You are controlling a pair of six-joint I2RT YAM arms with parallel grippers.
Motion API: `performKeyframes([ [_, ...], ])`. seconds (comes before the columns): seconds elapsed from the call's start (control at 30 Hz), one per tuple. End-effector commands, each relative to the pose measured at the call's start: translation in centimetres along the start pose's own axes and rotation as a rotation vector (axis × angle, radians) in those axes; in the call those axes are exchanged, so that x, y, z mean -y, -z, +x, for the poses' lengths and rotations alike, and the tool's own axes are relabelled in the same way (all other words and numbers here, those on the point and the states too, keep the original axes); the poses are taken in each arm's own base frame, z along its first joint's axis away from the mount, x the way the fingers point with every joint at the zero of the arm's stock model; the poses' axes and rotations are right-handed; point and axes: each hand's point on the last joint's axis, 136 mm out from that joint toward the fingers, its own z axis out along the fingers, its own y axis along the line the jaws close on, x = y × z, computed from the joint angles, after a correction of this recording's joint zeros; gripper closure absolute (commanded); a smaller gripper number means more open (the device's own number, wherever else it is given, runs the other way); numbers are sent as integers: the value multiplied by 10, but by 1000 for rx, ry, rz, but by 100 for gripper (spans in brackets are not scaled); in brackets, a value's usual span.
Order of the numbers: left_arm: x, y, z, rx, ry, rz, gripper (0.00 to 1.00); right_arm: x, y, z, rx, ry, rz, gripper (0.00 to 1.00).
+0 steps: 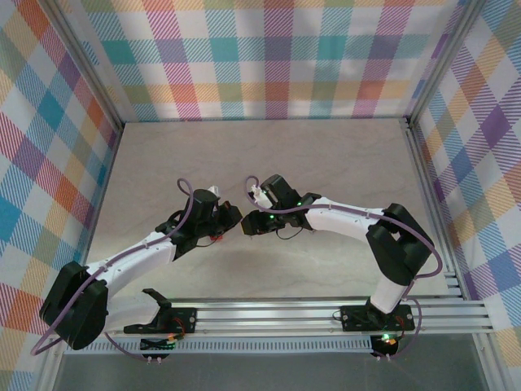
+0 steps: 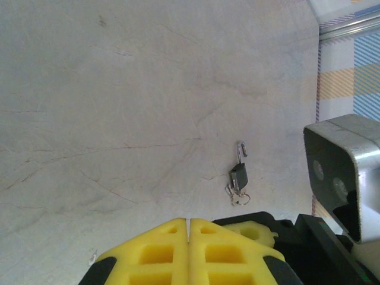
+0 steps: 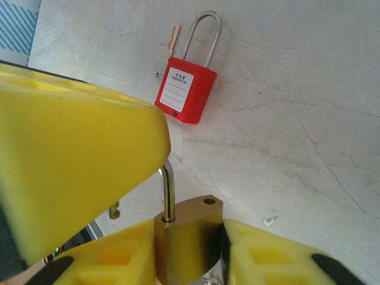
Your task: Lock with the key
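— Where does the lock lie against your hands?
— Over the table (image 1: 326, 163) my two arms meet nose to nose near the middle; the right gripper (image 3: 189, 252) is clamped on the body of the brass padlock (image 3: 187, 234); its long axis runs up out of my right fingers toward the left gripper (image 2: 189, 225), whose pads are pressed together
— And the shackle?
— The shackle (image 3: 168, 189) has one leg out of its hole, so I judge the lock open; a left pad covers its top; touching or just beside, I cannot tell; the keyhole end is hidden
— Is a key in the left?
— I cannot tell
— What do the views split?
— My right wrist camera shows a red padlock (image 3: 185, 89) lying flat beyond; my left wrist camera shows a small dark padlock (image 2: 238, 176) with keys (image 2: 238, 198), apart from the pads
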Motion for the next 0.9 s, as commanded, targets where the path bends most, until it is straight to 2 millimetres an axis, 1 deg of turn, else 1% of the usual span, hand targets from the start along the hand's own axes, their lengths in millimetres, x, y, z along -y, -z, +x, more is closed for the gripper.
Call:
performKeyframes([
  [0.0,-1,5,2,5,-30,-8,100,-6,5,-2,7,23,-5,63],
  [0.07,-2,6,1,11,-36,-17,100,-6,6,-2,9,27,-3,61],
  [0.17,-3,7,0,15,-42,-25,100,-6,7,-3,15,30,4,61],
  [0.53,-2,9,-1,20,-44,-22,100,-8,1,-1,6,17,-21,69],
  [0.87,-2,10,0,23,-42,-15,100,-13,-3,0,-1,3,-67,70],
])
